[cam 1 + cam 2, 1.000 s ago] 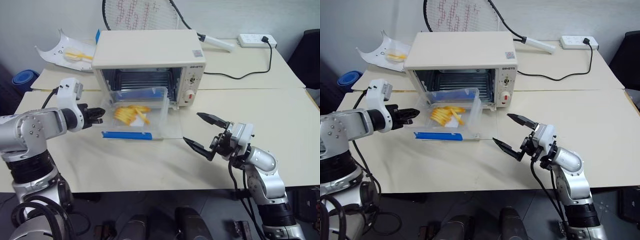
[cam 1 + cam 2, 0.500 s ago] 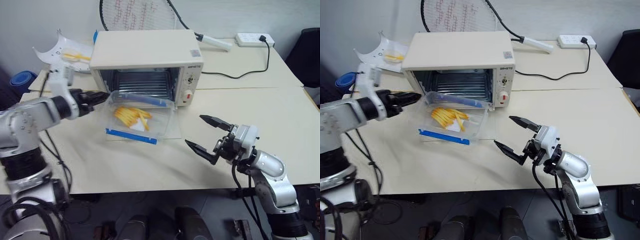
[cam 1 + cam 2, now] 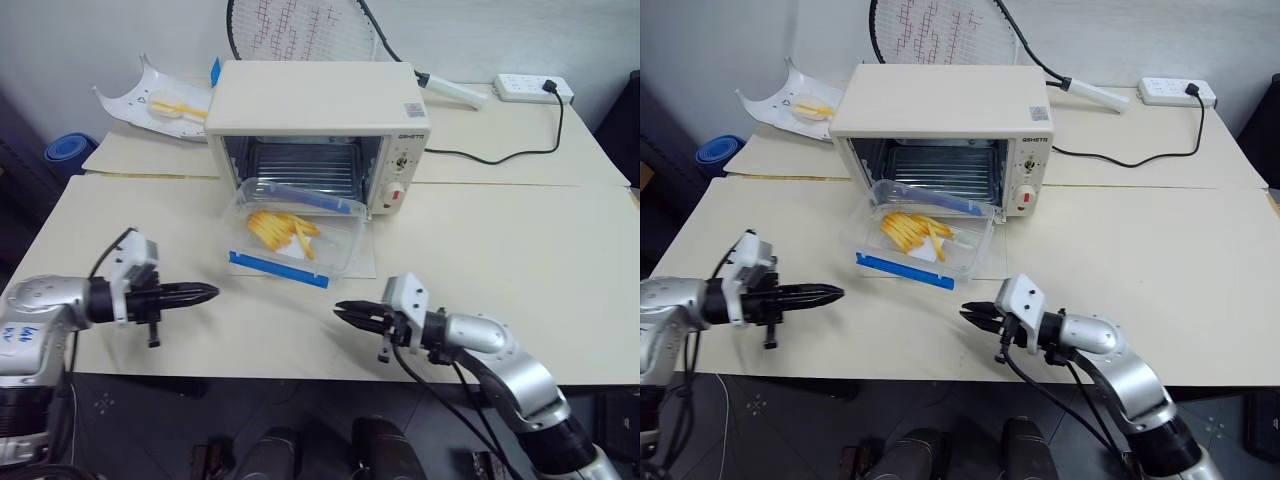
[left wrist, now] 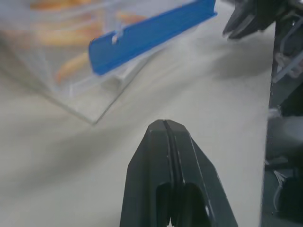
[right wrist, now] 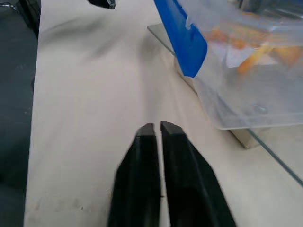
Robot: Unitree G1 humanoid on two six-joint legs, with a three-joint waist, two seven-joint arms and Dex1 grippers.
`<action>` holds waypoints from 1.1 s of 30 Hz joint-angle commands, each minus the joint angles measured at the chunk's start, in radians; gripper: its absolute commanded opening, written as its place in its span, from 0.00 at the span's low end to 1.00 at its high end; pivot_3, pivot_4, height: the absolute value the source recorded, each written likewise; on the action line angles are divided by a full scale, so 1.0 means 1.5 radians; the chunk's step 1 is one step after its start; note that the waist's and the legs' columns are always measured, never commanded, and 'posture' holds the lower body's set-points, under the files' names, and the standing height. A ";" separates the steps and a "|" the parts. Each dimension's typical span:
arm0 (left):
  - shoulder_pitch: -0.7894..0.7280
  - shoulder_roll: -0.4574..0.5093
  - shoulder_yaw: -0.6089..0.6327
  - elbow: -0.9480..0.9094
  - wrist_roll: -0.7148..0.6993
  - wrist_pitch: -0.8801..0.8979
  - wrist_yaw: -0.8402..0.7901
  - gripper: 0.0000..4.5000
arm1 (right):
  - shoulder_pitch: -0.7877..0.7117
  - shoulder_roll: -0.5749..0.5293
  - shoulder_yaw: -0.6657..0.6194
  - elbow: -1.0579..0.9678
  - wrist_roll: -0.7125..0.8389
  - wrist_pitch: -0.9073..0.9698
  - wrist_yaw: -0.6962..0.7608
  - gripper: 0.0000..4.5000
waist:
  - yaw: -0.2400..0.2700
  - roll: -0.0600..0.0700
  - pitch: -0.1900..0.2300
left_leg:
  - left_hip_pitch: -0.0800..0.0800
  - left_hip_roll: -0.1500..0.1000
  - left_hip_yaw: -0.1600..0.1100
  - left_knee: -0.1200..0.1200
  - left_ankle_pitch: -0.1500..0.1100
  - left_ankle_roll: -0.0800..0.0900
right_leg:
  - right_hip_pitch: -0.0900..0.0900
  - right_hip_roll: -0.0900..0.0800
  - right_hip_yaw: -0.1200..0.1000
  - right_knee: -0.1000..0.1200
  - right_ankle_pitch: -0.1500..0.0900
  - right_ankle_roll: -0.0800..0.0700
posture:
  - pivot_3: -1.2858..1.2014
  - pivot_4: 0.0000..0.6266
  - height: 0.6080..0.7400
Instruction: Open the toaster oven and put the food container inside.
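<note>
Silver arms, black tapered fingers.
Each gripper, left and right, has a white wrist block and looping black cables; blue handwriting marks the left arm.

One toaster oven, one food container, one white tray, one racket, one power strip.
</note>
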 commanded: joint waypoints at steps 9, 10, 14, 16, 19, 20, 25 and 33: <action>-0.069 -0.153 -0.003 0.021 0.027 -0.006 0.251 0.00 | -0.156 0.096 -0.042 0.165 -0.085 -0.065 -0.098 0.01 | -0.018 0.000 0.000 | 0.000 0.000 0.000 0.000 0.000 0.000 | -0.003 0.000 0.000 0.003 0.000 0.000 | 0.52 0.24 1.00; -0.075 -0.167 0.006 0.025 0.021 -0.007 0.270 0.00 | -0.171 0.101 -0.050 0.184 -0.089 -0.073 -0.105 0.01 | -0.019 0.000 0.000 | 0.000 0.000 0.001 0.000 0.000 -0.001 | -0.003 0.001 0.000 0.003 0.000 0.000 | 0.52 0.24 1.00; -0.110 -0.217 0.016 0.067 0.033 -0.047 0.339 0.00 | -0.237 0.133 -0.076 0.281 -0.107 -0.111 -0.140 0.01 | -0.023 0.000 0.000 | -0.001 0.000 0.001 0.000 0.000 -0.001 | -0.004 0.000 -0.001 0.003 0.000 0.000 | 0.52 0.24 1.00; -0.137 -0.238 0.013 0.103 0.048 -0.078 0.367 0.00 | -0.273 0.153 -0.081 0.342 -0.119 -0.137 -0.152 0.01 | -0.027 -0.001 0.000 | -0.001 0.000 0.001 0.000 0.000 -0.001 | -0.004 0.000 -0.001 0.004 0.000 0.000 | 0.52 0.24 1.00; -0.169 -0.257 0.010 0.142 0.051 -0.102 0.382 0.00 | -0.318 0.181 -0.085 0.415 -0.129 -0.164 -0.168 0.01 | -0.034 -0.001 -0.001 | -0.001 0.000 0.001 0.000 0.000 -0.001 | -0.004 0.000 -0.001 0.004 0.000 0.000 | 0.52 0.24 1.00; -0.182 -0.262 0.005 0.162 0.057 -0.115 0.384 0.00 | -0.339 0.193 -0.087 0.445 -0.131 -0.176 -0.175 0.01 | -0.034 -0.001 -0.001 | -0.001 0.000 0.001 0.000 0.000 -0.001 | -0.004 0.000 -0.001 0.004 0.000 0.000 | 0.52 0.24 1.00; -0.229 -0.274 0.001 0.240 0.084 -0.170 0.405 0.00 | -0.404 0.228 -0.098 0.549 -0.137 -0.216 -0.184 0.01 | -0.044 -0.001 -0.001 | -0.001 0.000 0.001 0.001 0.000 -0.001 | -0.004 0.000 -0.001 0.006 0.000 0.000 | 0.52 0.24 1.00; -0.109 -0.171 0.032 0.077 -0.043 -0.023 0.252 0.18 | -0.297 0.152 -0.149 0.323 -0.039 -0.126 -0.074 0.00 | -0.060 -0.001 -0.001 | -0.002 0.001 0.000 -0.001 0.000 -0.001 | -0.005 0.000 -0.001 0.005 0.000 0.000 | 0.52 0.24 1.00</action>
